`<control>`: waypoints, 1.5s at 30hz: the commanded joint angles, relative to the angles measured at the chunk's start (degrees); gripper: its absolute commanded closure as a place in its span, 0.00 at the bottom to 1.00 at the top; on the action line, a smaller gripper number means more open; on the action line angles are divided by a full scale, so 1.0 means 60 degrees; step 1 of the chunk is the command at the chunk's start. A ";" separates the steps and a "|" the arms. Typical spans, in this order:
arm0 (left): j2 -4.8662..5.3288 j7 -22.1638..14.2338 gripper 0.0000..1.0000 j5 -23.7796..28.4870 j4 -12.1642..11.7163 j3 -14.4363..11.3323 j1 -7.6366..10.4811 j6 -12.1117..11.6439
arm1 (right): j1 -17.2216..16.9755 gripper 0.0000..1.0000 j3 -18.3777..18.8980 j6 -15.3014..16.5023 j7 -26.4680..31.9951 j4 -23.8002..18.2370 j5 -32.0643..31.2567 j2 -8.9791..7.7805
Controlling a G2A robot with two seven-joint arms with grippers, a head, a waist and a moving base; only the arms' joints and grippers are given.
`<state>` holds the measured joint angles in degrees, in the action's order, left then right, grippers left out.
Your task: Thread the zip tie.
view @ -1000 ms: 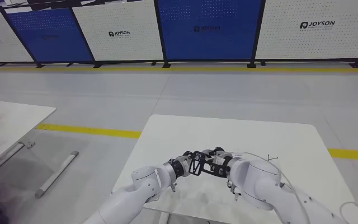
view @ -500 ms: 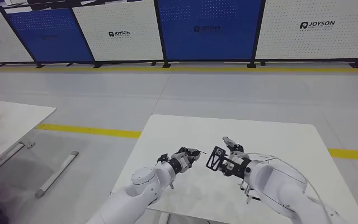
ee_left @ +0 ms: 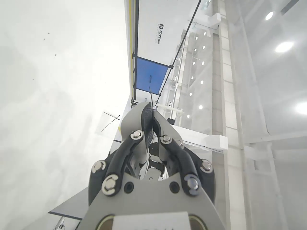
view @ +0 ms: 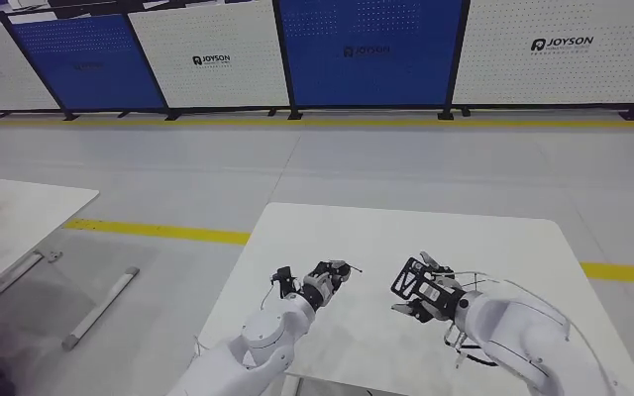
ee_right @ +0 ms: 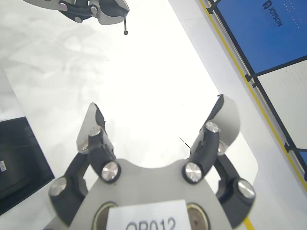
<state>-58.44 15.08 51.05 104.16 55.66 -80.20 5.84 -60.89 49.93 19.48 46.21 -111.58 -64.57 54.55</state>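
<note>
My left gripper [view: 335,270] [ee_left: 152,111] hovers over the middle of the white table [view: 416,228], shut on a thin black zip tie [ee_left: 150,95]. A short end of the tie [view: 355,268] sticks out past the fingertips. In the right wrist view this end hangs from the left gripper [ee_right: 115,10] with the small square head [ee_right: 125,32] at its tip. My right gripper [view: 406,285] [ee_right: 158,106] is a short way to the right of the left one, facing it. It is open and holds nothing.
A second thin black tie [ee_left: 110,120] [ee_right: 185,142] lies flat on the table beyond the right gripper. The table's far edge borders the floor with a yellow line [view: 158,231]. Blue and white panels [view: 367,49] stand far behind.
A second ago both grippers met at the table's middle. The right gripper has since opened and drawn away to the right, while the left one stays shut on the tie.
</note>
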 commanded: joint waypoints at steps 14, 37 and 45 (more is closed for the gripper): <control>-0.0156 0.0655 1.00 -0.3955 -0.0502 -0.0588 -0.0350 -0.1761 | 0.0983 0.00 0.0148 0.0000 0.0186 0.1859 0.6614 -0.0383; -0.0351 0.1181 1.00 -0.5888 -0.0879 -0.1014 -0.0483 -0.2151 | 0.1927 0.00 -0.0744 0.0000 0.1499 0.3361 1.1570 -0.0324; -0.0459 0.1130 1.00 -0.5702 -0.0284 -0.0854 -0.0870 -0.2521 | 0.2562 0.00 -0.1086 0.0000 0.2784 0.5605 1.4444 0.0383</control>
<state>-61.16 21.60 17.72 101.84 50.35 -85.03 -9.18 -46.21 44.09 19.48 61.76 -80.30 20.39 55.93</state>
